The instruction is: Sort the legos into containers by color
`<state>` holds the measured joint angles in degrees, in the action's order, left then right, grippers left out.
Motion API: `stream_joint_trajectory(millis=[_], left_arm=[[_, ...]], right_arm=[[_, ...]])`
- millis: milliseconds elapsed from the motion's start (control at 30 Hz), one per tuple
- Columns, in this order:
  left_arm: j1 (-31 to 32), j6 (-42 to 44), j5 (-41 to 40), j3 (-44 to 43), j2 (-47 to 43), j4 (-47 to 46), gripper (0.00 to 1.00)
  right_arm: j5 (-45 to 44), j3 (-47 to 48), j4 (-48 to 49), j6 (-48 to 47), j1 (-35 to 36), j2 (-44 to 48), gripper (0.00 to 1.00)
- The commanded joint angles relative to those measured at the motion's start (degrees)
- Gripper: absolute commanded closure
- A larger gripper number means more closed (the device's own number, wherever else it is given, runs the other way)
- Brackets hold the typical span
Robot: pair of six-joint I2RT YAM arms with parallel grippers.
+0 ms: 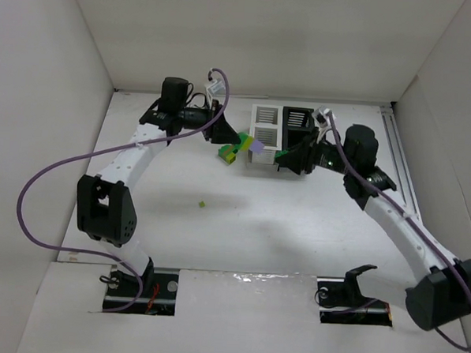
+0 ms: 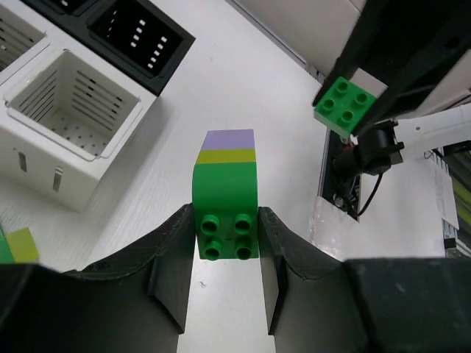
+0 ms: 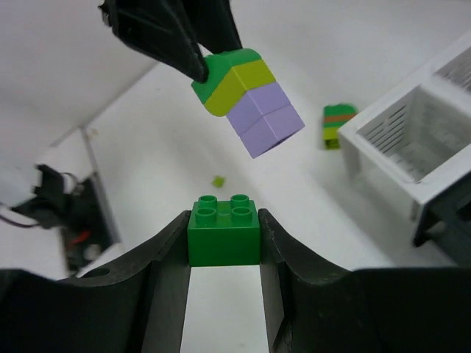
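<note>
While left jaws clamp a stack (image 2: 224, 187) — right jaws pinch a green brick (image 3: 224, 235).

Top view: bins (image 1: 267, 109) sit upper centre of frame, on table (image 1: 296, 235). L gripper (image 1: 240, 140) comes in from frame left w/ held stack (image 1: 255, 146) at bins' lower-left corner, up off the table. R gripper (image 1: 286, 156) comes in from frame right along bins' lower edge, brick (image 1: 279, 156) between its fingers. Brick & held stack are near, not touching. Loose stack (image 1: 229, 154) lies on table just below-left of held stack. Bit (image 1: 202, 204) lies alone centre-left, well apart. R wrist view: held stack above brick, loose stack right of it, near bins.
</note>
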<state>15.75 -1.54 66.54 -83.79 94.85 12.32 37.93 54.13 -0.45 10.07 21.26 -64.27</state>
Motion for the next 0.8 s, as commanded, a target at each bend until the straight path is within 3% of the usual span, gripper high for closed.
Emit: stream_joint_trajectory(millis=[0, 133, 167, 300, 500, 767], left_arm=[[-1.41, 0.66, -1.42, 1.35, -4.94, -4.14, 1.0], [-1.95, 0.05, -2.55, 3.36, -5.99, -4.67, 1.0], [-1.95, 0.05, -3.43, 3.37, -5.99, -5.19, 1.0], [-1.95, 0.05, -6.59, 5.21, -7.65, -6.34, 1.0], [-1.95, -0.48, -8.54, 6.27, -8.19, -6.87, 1.0], [-2.48, -0.48, -10.21, 5.22, -6.61, -7.92, 1.0]], right_arm=[[17.15, 5.36, -1.92, 16.98, -4.9, -7.87, 1.0], [19.55, 10.02, 0.44, 24.74, -7.8, -12.72, 1.0], [16.15, 12.82, -0.34, 24.74, -7.81, -13.33, 1.0], [-1.86, 20.29, -4.74, 21.77, -8.34, -15.35, 1.0], [-36.81, 29.88, -8.34, 13.15, -4.48, -21.06, 1.0], [-43.03, 35.33, -9.3, 12.0, -4.47, -30.46, 1.0]])
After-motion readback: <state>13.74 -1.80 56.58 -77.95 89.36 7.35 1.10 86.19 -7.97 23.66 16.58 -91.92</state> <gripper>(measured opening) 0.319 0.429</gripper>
